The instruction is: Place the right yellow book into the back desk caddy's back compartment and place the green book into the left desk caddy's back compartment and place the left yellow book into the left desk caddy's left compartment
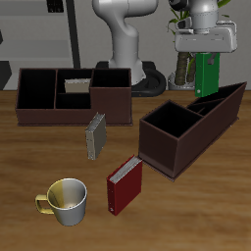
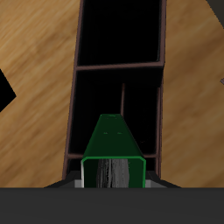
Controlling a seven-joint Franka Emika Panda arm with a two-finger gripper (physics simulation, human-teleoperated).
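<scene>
Exterior view gives me the green book (image 1: 205, 72) hanging upright in the gripper (image 1: 204, 51), lifted clear of the surface (image 1: 196, 211) and above the far end of the left desk caddy (image 1: 192, 125). The jaws are clamped on the book's upper part. From the wrist view I look straight down the green book (image 2: 114, 149), its pale page edges facing me, with the left desk caddy (image 2: 118, 79) open beneath it; a thin divider runs along the box under the book, and I cannot tell which compartment the book is over.

Moving outward, the back desk caddy (image 1: 74, 95) sits farther back on the surface, and I see the right yellow book (image 1: 75, 85) lying inside it, in a compartment along its rear wall. The left yellow book (image 1: 95, 135) stands upright on the bare surface in front of that caddy, well apart from the skewed one. Nearer the front edge a red book (image 1: 124, 185) stands just beside the skewed caddy's near corner, and a mug (image 1: 64, 201), part yellow and part grey, sits beside it.
</scene>
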